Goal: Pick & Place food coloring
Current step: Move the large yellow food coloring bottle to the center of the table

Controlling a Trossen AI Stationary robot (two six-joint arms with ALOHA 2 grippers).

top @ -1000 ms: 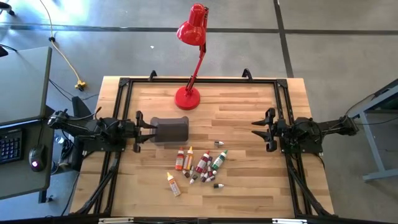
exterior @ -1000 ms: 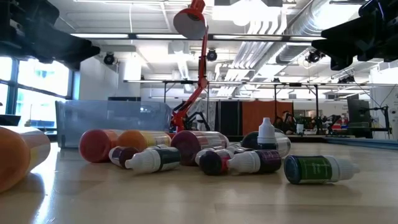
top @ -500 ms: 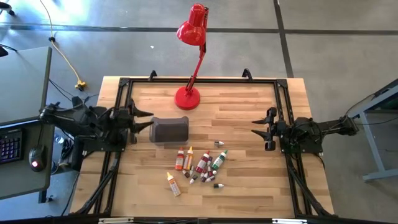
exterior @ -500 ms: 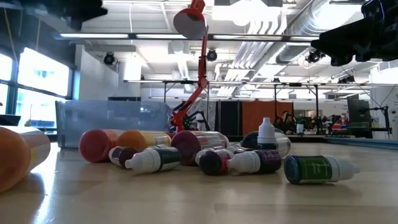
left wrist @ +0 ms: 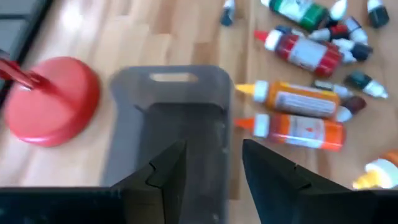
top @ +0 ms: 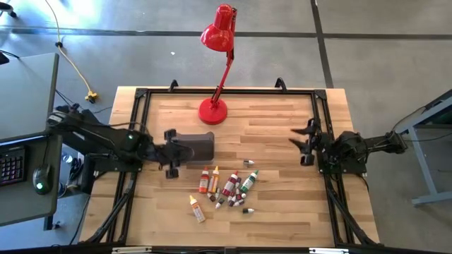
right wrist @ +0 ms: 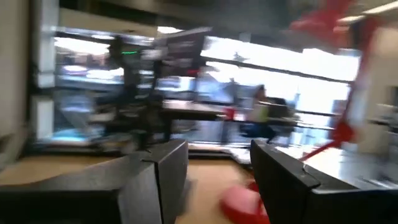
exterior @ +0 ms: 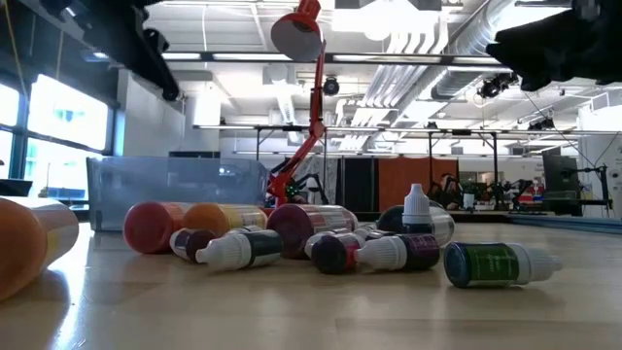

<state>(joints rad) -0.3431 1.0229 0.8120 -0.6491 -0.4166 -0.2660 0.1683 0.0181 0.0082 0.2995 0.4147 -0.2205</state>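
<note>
The food coloring bottles [top: 227, 185] lie mostly on their sides in a loose cluster on the wooden table: red, orange, green and dark ones with white caps. The low view shows them in a row [exterior: 321, 248], and the left wrist view has them too [left wrist: 305, 56]. One yellow bottle [top: 196, 208] lies apart, nearer the near edge. My left gripper [top: 174, 151] is open and stands over the left end of the grey tub [top: 194, 147]; its fingers frame the tub [left wrist: 168, 118]. My right gripper [top: 301, 144] is open, raised at the table's right side.
A red desk lamp stands with its base [top: 212, 111] on the table just beyond the tub, its arm leaning toward the far edge. A black frame [top: 141, 95] runs round the table. Bare wood lies between the bottles and my right gripper.
My left arm first drew back toward the table's left edge and rose, then swung out toward the right and now stands over the tub's left end, tipped downward. My right gripper tipped upward and shifted slightly toward the far edge. The bottles and tub have stayed put.
</note>
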